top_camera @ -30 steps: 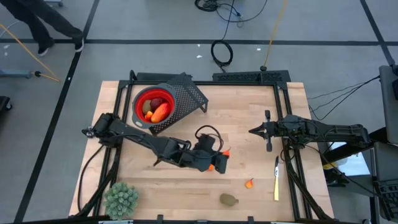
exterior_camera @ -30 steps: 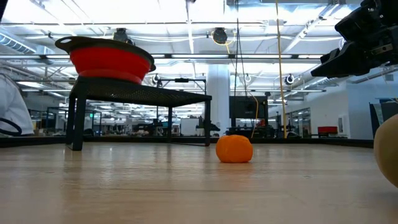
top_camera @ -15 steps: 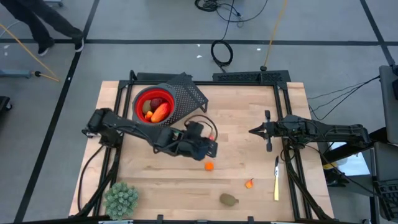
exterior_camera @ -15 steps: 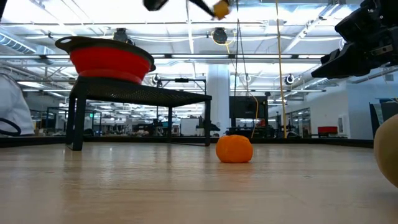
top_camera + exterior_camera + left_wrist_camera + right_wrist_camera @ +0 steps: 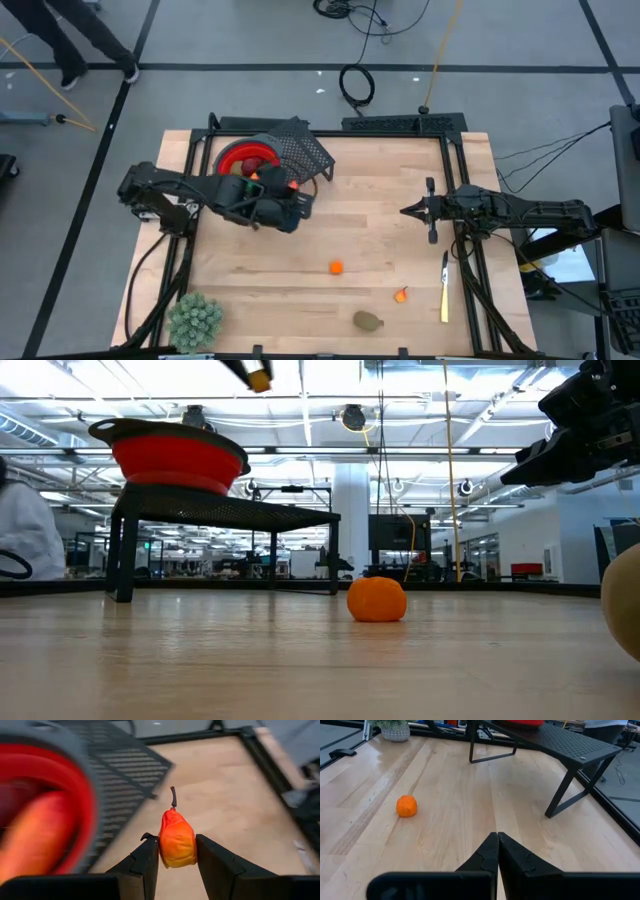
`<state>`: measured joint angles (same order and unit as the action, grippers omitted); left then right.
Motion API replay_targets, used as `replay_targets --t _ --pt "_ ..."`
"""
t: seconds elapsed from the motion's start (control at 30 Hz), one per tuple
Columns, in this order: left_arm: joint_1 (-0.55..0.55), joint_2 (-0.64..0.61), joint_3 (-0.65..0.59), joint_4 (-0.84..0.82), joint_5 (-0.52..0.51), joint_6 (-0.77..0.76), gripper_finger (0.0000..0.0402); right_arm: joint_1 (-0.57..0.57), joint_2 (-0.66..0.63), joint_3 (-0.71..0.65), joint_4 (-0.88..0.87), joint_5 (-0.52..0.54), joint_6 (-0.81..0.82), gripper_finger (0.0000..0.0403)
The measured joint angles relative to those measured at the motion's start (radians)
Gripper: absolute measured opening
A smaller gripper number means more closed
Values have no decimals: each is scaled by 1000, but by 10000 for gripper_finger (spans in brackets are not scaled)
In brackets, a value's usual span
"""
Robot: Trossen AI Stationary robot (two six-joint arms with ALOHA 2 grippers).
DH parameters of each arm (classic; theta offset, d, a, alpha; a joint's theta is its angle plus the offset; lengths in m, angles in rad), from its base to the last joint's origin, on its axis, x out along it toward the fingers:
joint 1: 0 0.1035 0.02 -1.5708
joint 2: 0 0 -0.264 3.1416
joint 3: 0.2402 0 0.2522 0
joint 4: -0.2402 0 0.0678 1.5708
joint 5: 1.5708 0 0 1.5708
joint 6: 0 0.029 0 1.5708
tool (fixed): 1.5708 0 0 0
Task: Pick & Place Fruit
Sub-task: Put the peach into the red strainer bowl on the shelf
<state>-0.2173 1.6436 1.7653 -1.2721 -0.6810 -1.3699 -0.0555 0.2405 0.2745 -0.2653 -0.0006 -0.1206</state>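
The left tool [image 5: 177, 862] pinches an orange-red fruit [image 5: 176, 840] just right of the red bowl's [image 5: 240, 157] rim, above the mesh stand [image 5: 305, 152]. The right tool [image 5: 497, 845], fingers pressed together, waits at the table's [image 5: 400, 180] right; open wood lies between.

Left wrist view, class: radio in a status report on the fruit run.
Left gripper shut on orange-red fruit, beside red bowl. Right gripper shut, empty, parked. Orange ball on table. Nothing in the way.
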Motion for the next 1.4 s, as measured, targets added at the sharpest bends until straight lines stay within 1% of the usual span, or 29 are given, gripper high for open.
replay_targets --t 0.23,0.3,0.33,0.47,0.7,0.83,0.97,1.07,1.27,1.4 --pt "46 -42 0 -259 0 -92 124 0 0 0 0 0 3 0" --pt "56 -46 0 -302 -1 -107 124 0 0 0 0 0 3 0" --pt "62 -46 0 -304 -1 -101 124 0 0 0 -1 0 3 0" --pt "84 -78 -2 -295 5 0 124 0 0 0 -1 0 3 0" --pt "124 -124 -2 -302 1 43 124 0 0 0 -1 0 3 0" --pt "149 -151 -23 -294 1 58 124 0 0 0 -2 0 4 0" --pt "178 -175 -85 -296 37 56 124 0 0 0 -2 0 4 0" --pt "203 -198 -148 -302 56 28 124 0 0 0 -2 0 4 0" --pt "230 -294 -289 -302 65 -87 124 0 0 0 -2 0 4 0" --pt "237 -361 -362 -303 64 -155 124 0 0 0 -2 0 4 0"
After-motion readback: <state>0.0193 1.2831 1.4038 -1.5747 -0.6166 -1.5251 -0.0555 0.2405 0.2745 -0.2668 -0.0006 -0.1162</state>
